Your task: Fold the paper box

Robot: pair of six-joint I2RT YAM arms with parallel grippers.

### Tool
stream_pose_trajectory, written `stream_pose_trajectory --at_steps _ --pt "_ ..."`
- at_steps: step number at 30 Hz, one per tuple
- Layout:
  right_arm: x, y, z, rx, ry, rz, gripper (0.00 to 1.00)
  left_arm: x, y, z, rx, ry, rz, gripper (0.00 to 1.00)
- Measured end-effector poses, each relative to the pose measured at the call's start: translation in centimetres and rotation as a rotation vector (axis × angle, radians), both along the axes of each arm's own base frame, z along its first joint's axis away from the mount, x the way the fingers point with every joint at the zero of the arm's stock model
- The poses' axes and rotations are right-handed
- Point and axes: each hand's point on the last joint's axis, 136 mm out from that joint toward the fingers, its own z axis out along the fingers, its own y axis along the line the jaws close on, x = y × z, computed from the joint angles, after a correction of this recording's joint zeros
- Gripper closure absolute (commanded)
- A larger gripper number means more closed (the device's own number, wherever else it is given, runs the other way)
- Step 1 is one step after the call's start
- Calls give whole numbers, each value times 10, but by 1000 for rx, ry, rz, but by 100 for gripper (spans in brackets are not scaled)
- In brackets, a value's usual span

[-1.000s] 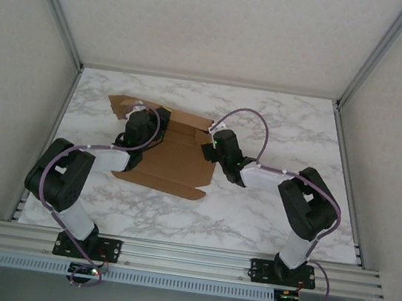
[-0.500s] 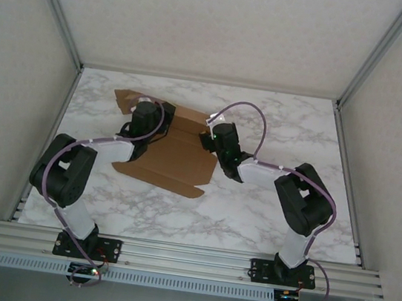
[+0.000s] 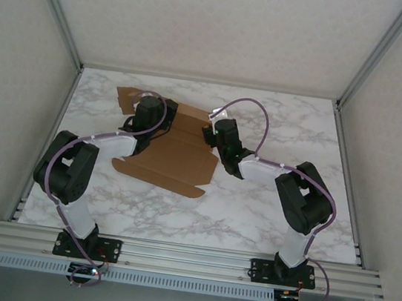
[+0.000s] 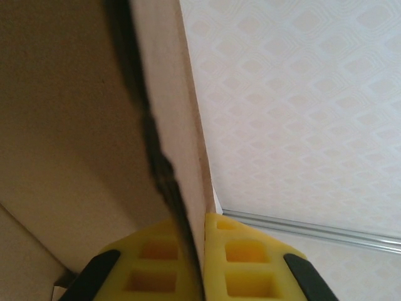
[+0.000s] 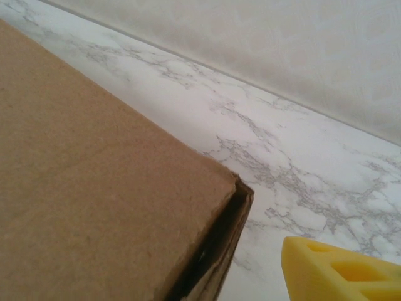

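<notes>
The paper box (image 3: 173, 160) is a brown cardboard blank lying partly folded on the marble table, left of the middle. My left gripper (image 3: 144, 110) is at its far left part. In the left wrist view the two yellow fingers (image 4: 250, 257) are pressed together on a raised flap of the box (image 4: 75, 125), whose edge runs between them. My right gripper (image 3: 215, 133) is at the box's far right corner. In the right wrist view one yellow finger (image 5: 341, 273) stands clear of the folded corner (image 5: 94, 175), with bare marble between; the other finger is hidden by the cardboard.
The marble table (image 3: 275, 206) has free room to the right of the box and in front of it. White walls and aluminium posts (image 3: 61, 34) close in the table on three sides. The rail holding both arm bases (image 3: 186, 257) runs along the near edge.
My left gripper has moved toward the back of the table, keeping its hold on the flap. The right gripper has moved back and up along the box's far right corner.
</notes>
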Motion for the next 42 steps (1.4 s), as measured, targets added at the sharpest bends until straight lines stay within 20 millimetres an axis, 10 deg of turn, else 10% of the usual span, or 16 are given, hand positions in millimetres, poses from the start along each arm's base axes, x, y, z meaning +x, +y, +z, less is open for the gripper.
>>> stream_pose_trajectory --at_steps 7,14,23,31,42 --pt "-6 -4 -14 34 52 -30 48 0 -1 0 -5 2 -3 100" --pt "-5 -4 -26 20 79 -80 84 -4 -7 1 -5 9 -5 97" --pt "6 -22 -22 -11 64 -140 99 -44 -19 6 7 75 -70 59" --pt "8 -31 -24 17 108 -32 98 -67 -27 53 83 30 -199 46" --pt "-13 -20 -27 25 161 216 96 -69 -32 170 349 -222 -373 43"
